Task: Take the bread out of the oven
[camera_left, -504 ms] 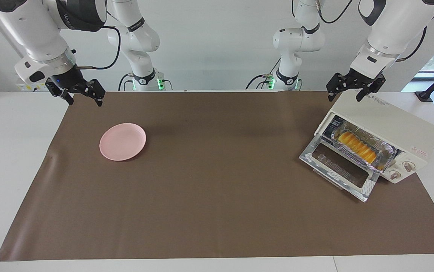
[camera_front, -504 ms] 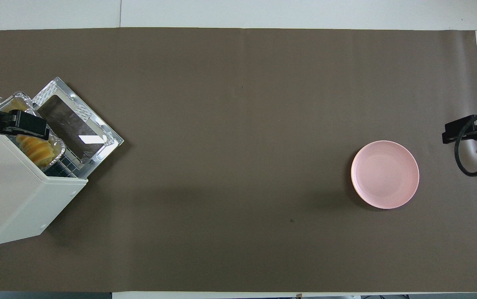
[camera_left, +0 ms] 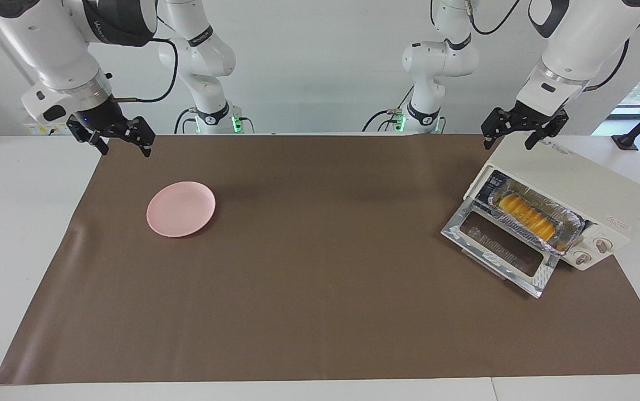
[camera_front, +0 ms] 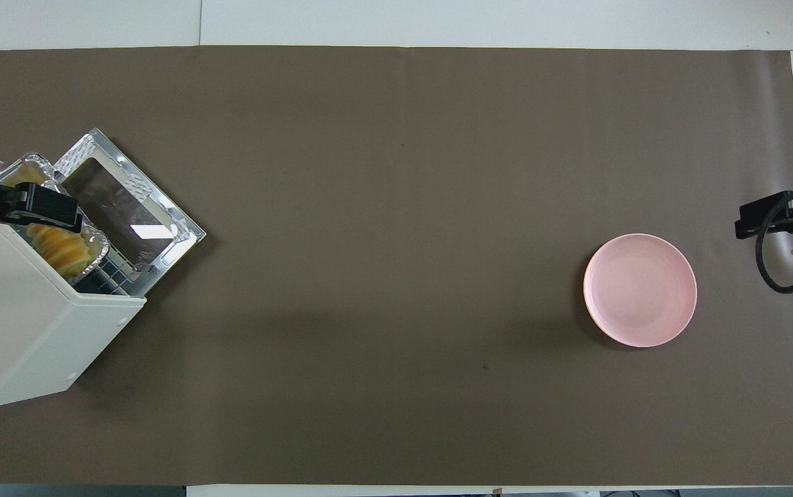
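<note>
At the left arm's end of the table (camera_left: 19, 223), the oven (camera_left: 581, 181) sits about midway along the side edge of the brown mat (camera_left: 320, 289), turned at a slant. Its shiny door (camera_left: 501, 250) is dropped open and lies flat. The bread (camera_left: 527, 217) rests in a foil tray (camera_left: 567, 220) just inside the oven's mouth.

The facing view shows the whole loaf and the two knobs (camera_left: 592, 252). The overhead view shows only part of the bread (camera_front: 61, 250), because the left gripper (camera_front: 23, 207) covers some of it (it is up in the air, not touching).

The pink plate (camera_left: 181, 208) sits toward the right arm's end, well apart from the oven. Between them the mat is wide and bare. A strip of white table runs along every edge of the mat but the one nearest the robots.

The left gripper (camera_left: 514, 132) hangs over the open mouth of the oven, above the bread. Its fingers are spread wide and hold nothing. The right gripper (camera_left: 117, 139) waits over the mat's side edge, about midway along it, spread wide too, with nothing in it.
</note>
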You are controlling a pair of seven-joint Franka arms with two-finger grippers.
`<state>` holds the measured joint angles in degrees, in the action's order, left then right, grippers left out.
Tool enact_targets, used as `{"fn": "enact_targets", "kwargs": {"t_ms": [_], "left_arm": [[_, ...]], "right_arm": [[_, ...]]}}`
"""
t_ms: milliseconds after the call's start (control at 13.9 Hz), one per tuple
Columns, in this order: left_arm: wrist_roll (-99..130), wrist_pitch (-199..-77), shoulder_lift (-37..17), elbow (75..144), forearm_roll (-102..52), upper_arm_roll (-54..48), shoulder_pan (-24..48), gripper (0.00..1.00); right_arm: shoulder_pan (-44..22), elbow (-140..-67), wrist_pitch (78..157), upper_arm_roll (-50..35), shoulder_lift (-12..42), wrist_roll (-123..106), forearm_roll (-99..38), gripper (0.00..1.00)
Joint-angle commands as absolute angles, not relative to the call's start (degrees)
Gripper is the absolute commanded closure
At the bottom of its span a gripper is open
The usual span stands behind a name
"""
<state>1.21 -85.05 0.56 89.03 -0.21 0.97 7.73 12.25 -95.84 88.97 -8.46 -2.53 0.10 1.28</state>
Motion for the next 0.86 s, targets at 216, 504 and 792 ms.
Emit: {"fn": "enact_targets", "kwargs": {"t_ms": [216,504,792], "left_arm": [[2.0,-85.1,2.0,90.7,-0.1,0.6,6.5,0.0],[6.8,-80.6,-5.4,84.2,0.3,0.7,6.8,0.0],[11.6,-79.1,-19.0,70.3,4.3,1.1,7.2,0.0]], "right_arm": [[12.7,-95.8,88.1,-8.8,-2.9,0.5,0.6,0.0],[12.7,-95.8,88.1,-8.8,-2.9,0.5,0.6,0.0],[12.7,-95.8,88.1,-8.8,-2.9,0.5,0.6,0.0]]}}
